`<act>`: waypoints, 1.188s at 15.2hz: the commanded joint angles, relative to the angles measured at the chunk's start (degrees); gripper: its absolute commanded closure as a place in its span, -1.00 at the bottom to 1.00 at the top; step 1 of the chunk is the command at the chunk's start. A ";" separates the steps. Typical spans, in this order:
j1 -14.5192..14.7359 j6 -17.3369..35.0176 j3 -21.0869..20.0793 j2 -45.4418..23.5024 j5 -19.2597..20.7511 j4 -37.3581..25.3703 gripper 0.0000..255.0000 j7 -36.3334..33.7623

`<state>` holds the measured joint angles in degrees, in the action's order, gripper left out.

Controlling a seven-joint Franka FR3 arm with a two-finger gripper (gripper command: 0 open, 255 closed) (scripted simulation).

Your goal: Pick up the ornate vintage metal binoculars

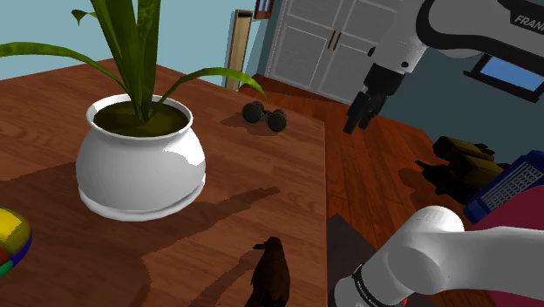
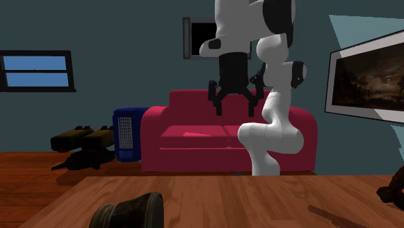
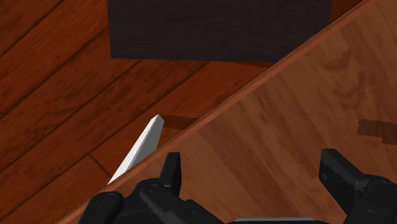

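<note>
Gripper (image 1: 356, 119) gapes empty over the table (image 1: 288, 187) edge, binoculars (image 1: 264, 114) near, plant pot (image 1: 139, 166) beyond.

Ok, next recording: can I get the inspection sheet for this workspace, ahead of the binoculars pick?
Surface: wooden table, plank top.
Job's things: dark binoculars lying near the table's far edge, untouched.
Clutter: white potted plant; dark figurine; multicoloured object at the shoulder view's left edge.
Hand: hand open, empty, raised, well apart from the binoculars.
Cables: nothing seen.
Surroundings: red sofa, blue basket, white cabinet, wooden floor.
</note>
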<state>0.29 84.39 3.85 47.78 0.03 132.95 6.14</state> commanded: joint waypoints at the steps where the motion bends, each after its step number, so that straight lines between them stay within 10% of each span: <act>1: 0.00 0.00 0.00 0.00 0.00 0.00 -1.00 0.00; 18: -2.47 12.67 -3.58 -38.04 -9.00 -23.11 -1.00 -21.85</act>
<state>-1.97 97.16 0.17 12.16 -8.60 112.26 -14.56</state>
